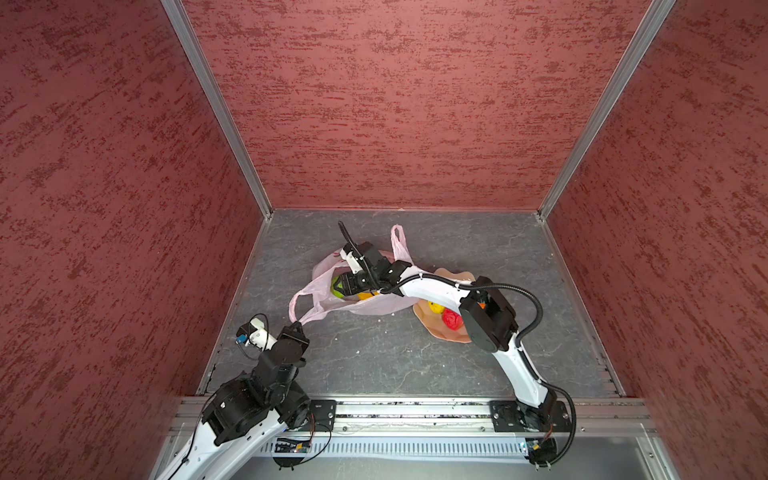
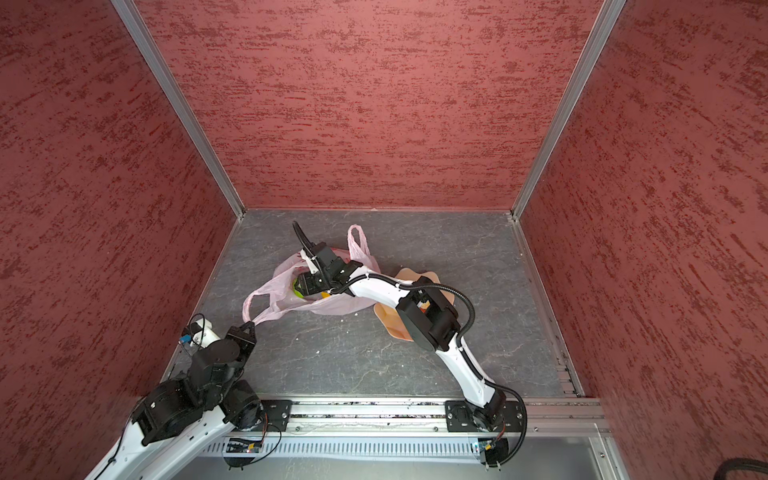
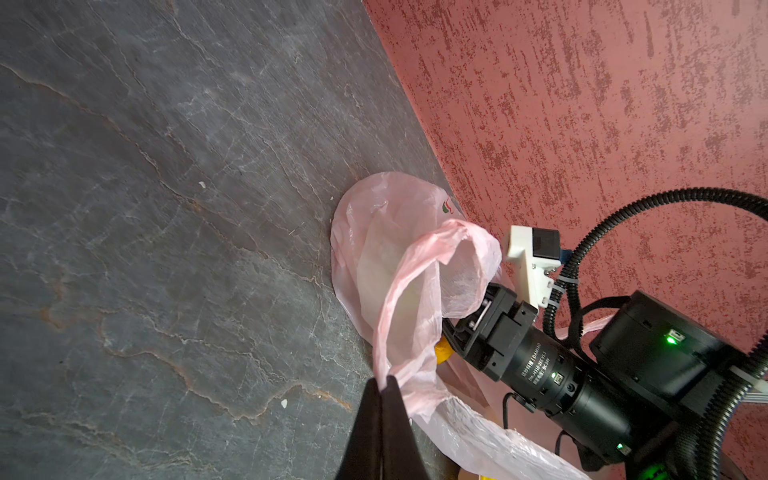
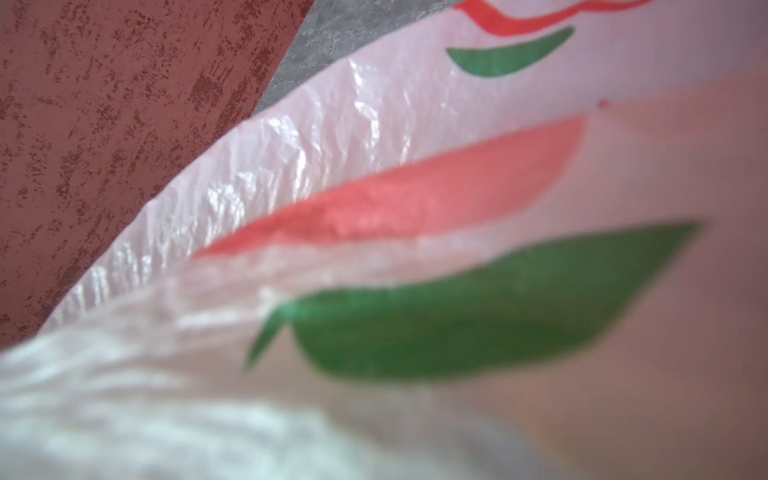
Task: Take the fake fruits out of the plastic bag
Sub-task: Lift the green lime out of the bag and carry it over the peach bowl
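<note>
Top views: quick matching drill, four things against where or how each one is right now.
1 left gripper
2 green fruit
3 red fruit
4 peach dish

A beside the plastic bag, to its right
B inside the bag
C on the dish
D shut on a bag handle

Pairs: 1-D, 2-B, 3-C, 4-A

left hand (image 1: 298, 324) pinches plastic bag (image 1: 374, 306) handle | right hand (image 1: 341, 286) inside bag (apparently at green ball (image 1: 335, 290))
</note>
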You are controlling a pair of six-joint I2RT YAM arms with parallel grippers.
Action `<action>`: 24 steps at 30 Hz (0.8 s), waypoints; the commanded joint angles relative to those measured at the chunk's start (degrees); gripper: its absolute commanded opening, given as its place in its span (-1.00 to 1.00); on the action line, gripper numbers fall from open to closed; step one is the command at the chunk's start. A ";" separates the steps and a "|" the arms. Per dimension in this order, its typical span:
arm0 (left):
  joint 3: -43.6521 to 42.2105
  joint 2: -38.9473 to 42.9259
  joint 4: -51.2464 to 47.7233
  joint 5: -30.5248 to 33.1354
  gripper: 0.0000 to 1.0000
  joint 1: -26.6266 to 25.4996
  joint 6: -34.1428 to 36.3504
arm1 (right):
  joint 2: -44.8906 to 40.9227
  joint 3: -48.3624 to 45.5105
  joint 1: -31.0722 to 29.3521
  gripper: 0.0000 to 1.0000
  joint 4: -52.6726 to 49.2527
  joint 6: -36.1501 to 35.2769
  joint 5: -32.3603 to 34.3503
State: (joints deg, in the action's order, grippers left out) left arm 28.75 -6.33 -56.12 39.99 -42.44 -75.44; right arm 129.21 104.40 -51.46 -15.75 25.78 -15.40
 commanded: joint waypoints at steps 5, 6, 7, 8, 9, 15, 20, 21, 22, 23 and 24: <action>-0.84 -0.67 2.17 1.50 -1.00 -0.19 3.33 | -9.64 -1.43 -0.30 -0.59 -3.79 -3.88 1.51; -0.83 -0.88 2.74 1.58 -1.00 -0.19 3.87 | -10.65 -1.35 -0.31 -0.59 -4.41 -4.19 1.51; -0.81 -1.20 3.44 1.67 -1.00 -0.17 4.62 | -11.57 -1.11 -0.31 -0.59 -5.00 -4.53 1.64; -0.85 -1.27 4.10 1.74 -1.00 -0.16 5.29 | -12.30 -0.75 -0.26 -0.59 -5.63 -4.80 1.73; -0.85 -1.47 4.91 1.79 -1.00 -0.19 6.13 | -13.00 -0.11 -0.35 -0.59 -6.44 -5.08 1.93; -1.57 -2.80 13.75 0.21 -1.00 -0.19 11.74 | -16.39 4.08 -0.31 -0.61 -9.69 -5.20 2.52; -0.24 -6.55 19.10 -1.35 -1.00 -0.03 16.29 | -20.55 5.73 -0.31 -0.61 -12.80 -5.64 5.14; 0.21 -7.32 19.98 -1.68 -1.00 -0.08 17.23 | -21.78 5.82 -0.31 -0.61 -13.72 -5.94 6.40; 0.53 -8.08 20.70 -1.84 -1.00 -0.06 18.02 | -22.90 5.90 -0.31 -0.61 -14.52 -6.29 7.87; 0.89 -8.74 21.49 -2.01 -1.00 -0.03 18.86 | -24.17 5.98 -0.26 -0.61 -15.80 -6.76 9.57; 1.18 -9.43 22.26 -2.16 -1.00 -0.02 19.67 | -25.44 6.16 -0.22 -0.61 -17.31 -7.08 11.78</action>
State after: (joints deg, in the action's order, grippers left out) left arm 28.21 -14.52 -38.68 38.83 -42.44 -60.47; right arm 108.97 108.01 -51.55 -28.80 20.75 -9.76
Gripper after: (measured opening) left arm 0.056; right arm 0.559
